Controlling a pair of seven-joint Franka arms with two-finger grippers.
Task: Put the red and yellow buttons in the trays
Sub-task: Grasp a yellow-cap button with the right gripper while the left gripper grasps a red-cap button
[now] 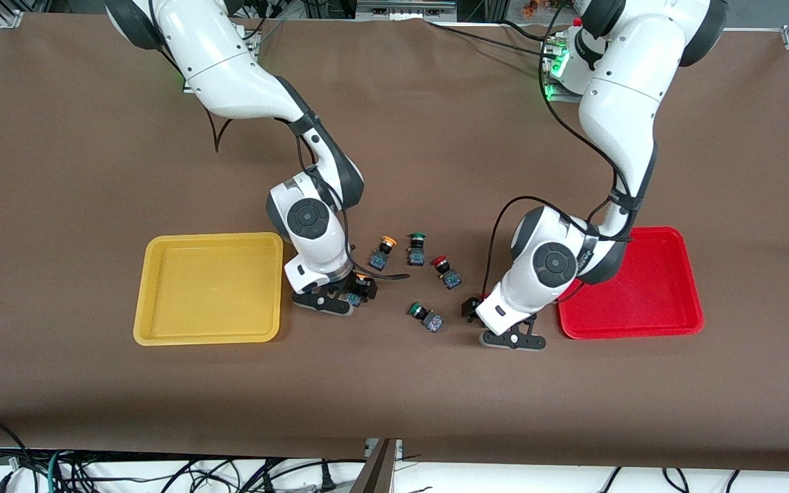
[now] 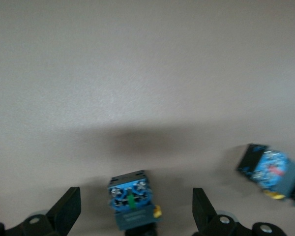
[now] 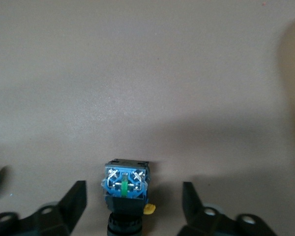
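Observation:
My right gripper (image 1: pixel 357 291) is low over the table beside the yellow tray (image 1: pixel 161 329), open, its fingers on either side of a yellow-capped button (image 1: pixel 361 279). In the right wrist view that button's blue-grey body (image 3: pixel 125 184) lies between the open fingers (image 3: pixel 76 204), untouched. My left gripper (image 1: pixel 474 306) is low beside the red tray (image 1: pixel 682 274), open around another button (image 2: pixel 131 196) whose cap is hidden. A second yellow button (image 1: pixel 382 250) and a red button (image 1: pixel 445 268) lie on the table between the arms.
Two green-capped buttons lie among the others: one (image 1: pixel 416 248) between the loose yellow and red buttons, one (image 1: pixel 425 316) nearer the front camera, close to the left gripper and also in the left wrist view (image 2: pixel 270 169). The table is covered in brown cloth (image 1: pixel 394 383).

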